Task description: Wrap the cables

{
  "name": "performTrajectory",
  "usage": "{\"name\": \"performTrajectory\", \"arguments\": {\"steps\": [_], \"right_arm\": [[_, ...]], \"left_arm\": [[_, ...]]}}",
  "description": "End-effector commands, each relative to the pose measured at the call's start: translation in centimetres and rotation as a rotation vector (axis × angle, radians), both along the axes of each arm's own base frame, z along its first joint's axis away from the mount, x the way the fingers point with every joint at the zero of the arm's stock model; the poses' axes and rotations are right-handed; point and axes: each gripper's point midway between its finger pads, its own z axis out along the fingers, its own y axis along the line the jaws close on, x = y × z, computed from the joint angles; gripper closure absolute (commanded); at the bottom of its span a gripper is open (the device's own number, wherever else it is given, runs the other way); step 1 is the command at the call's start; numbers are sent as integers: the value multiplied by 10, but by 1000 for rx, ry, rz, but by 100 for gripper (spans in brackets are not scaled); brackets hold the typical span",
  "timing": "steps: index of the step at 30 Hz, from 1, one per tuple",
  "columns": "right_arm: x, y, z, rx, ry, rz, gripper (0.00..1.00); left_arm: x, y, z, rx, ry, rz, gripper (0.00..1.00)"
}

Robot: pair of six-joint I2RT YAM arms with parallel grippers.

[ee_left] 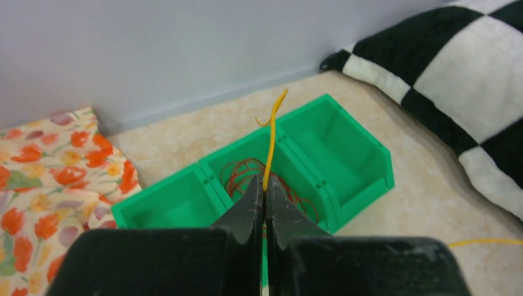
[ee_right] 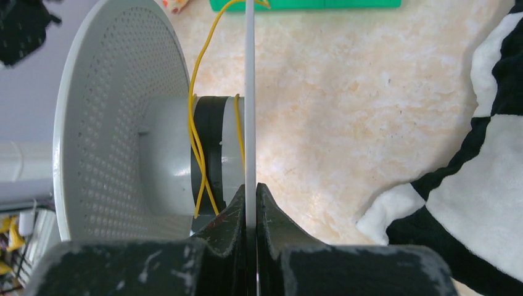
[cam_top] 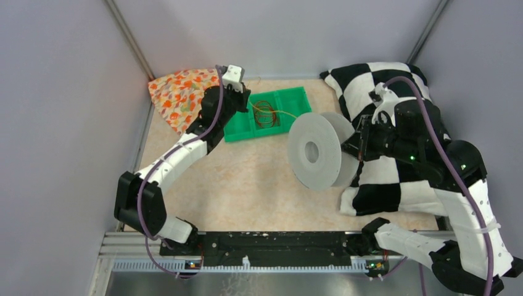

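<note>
The thin yellow cable [ee_left: 269, 148] sticks up out of my left gripper [ee_left: 265, 189], which is shut on it above the green bin [ee_left: 361, 188]. A red-orange coil of wire [ee_left: 242, 174] lies in the bin's middle compartment [cam_top: 265, 115]. The yellow cable [cam_top: 285, 113] runs from my left gripper to the round spool [cam_top: 314, 152]. A few turns of it sit on the spool's hub [ee_right: 196, 148]. My right gripper [ee_right: 250, 192] is shut on the edge of the spool's thin near flange [ee_right: 250, 92] and holds the spool on edge. My left gripper [cam_top: 249, 106] is at the bin's left; my right gripper [cam_top: 358, 143] is at the spool's right.
A floral cloth [cam_top: 179, 94] lies in the back left corner, beside the bin. A black-and-white checkered blanket [cam_top: 395, 179] covers the right side under my right arm. Grey walls close in the back and both sides. A stretch of yellow cable [ee_left: 487, 242] hangs above the table.
</note>
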Motion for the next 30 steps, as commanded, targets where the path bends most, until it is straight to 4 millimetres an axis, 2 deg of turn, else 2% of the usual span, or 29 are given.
{"name": "performTrajectory", "arguments": {"steps": [1,9,14,18,23,30], "right_arm": [[25,9,51,141,-145,-80,100],[60,11,69,187,-198,-199,100],[82,4,83,192,-248,-293,100],[97,0,87,174,-277,-341,100],[114,-10,73,89,-281,-410,100],[133,-17,41,-11,-264,-461,100]], "left_arm": [[-40,-8,-15,-31,80,-115,100],[-99,1,-67,-46,234,-130,100],[-138,-13,-78,-31,272,-150,100],[-178,-36,-86,-3,314,-197,100],[-217,-52,-83,-30,357,-243,100],[-264,-83,-73,-58,406,-346,100]]}}
